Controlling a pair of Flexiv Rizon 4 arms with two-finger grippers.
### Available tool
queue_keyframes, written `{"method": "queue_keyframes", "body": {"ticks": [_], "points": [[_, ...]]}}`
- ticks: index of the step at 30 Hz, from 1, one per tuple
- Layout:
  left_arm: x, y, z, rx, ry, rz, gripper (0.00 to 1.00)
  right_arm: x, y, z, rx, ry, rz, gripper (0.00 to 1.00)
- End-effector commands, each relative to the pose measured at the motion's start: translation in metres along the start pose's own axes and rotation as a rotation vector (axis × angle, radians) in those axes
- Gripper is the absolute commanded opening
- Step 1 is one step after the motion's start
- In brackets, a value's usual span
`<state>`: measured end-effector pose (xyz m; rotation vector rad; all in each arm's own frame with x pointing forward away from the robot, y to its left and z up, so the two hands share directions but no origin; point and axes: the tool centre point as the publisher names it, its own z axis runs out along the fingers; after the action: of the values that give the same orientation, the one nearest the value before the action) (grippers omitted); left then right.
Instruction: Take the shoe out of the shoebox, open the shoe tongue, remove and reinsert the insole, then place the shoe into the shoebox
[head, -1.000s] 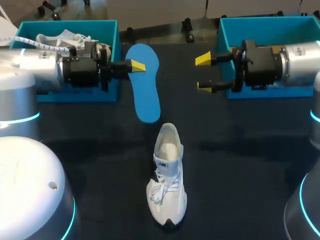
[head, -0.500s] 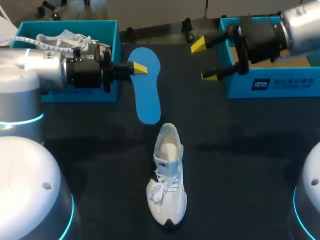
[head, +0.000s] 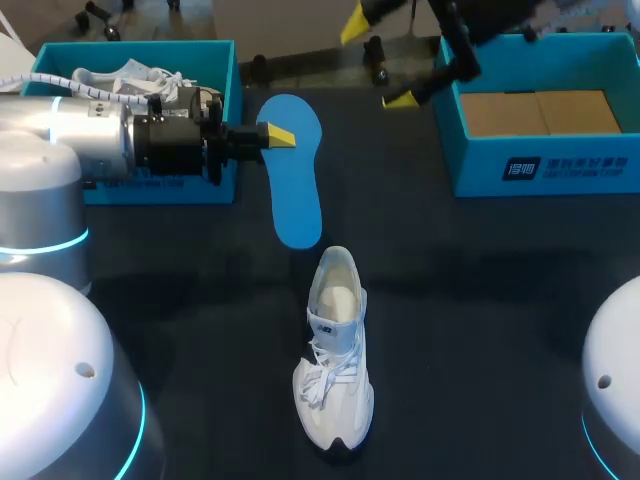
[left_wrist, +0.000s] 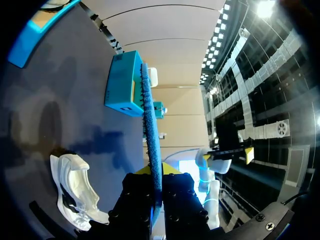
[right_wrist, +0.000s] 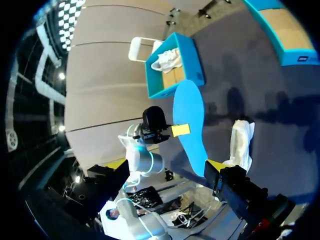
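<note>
Left arm (head: 70, 140) comes in from the left side and lies level above the counter (head: 480, 300), a silver forearm leading to a black wrist (head: 170, 150). Its jaws are closed on the wide end of a blue insole (head: 295, 170), with one yellow fingertip (head: 278, 135) showing on top. Seen from the left wrist, the two black fingers (left_wrist: 137, 200) clamp the insole edge-on between them. Right arm (head: 480, 20) is raised at the far right, mostly out of view overhead. Its jaws stand wide apart and hold nothing, the yellow tips (head: 355, 22) pointing toward the left side.
</note>
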<state>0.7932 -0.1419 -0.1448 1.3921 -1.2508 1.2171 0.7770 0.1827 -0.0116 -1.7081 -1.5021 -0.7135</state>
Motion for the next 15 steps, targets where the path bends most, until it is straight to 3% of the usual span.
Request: {"method": "queue_keyframes", "body": {"ticks": [1, 9, 15], "points": [[0.001, 0.000, -0.001, -0.001, -0.004, -0.001, 0.00, 0.016, -0.001, 0.008, -0.022, -0.571, 0.064, 1.00], [0.001, 0.000, -0.001, -0.001, -0.004, -0.001, 0.00, 0.012, -0.007, 0.013, -0.005, -0.689, 0.068, 1.00], [0.001, 0.000, -0.001, -0.001, -0.004, -0.001, 0.00, 0.020, -0.016, 0.026, 0.009, -0.780, 0.035, 1.00]]}}
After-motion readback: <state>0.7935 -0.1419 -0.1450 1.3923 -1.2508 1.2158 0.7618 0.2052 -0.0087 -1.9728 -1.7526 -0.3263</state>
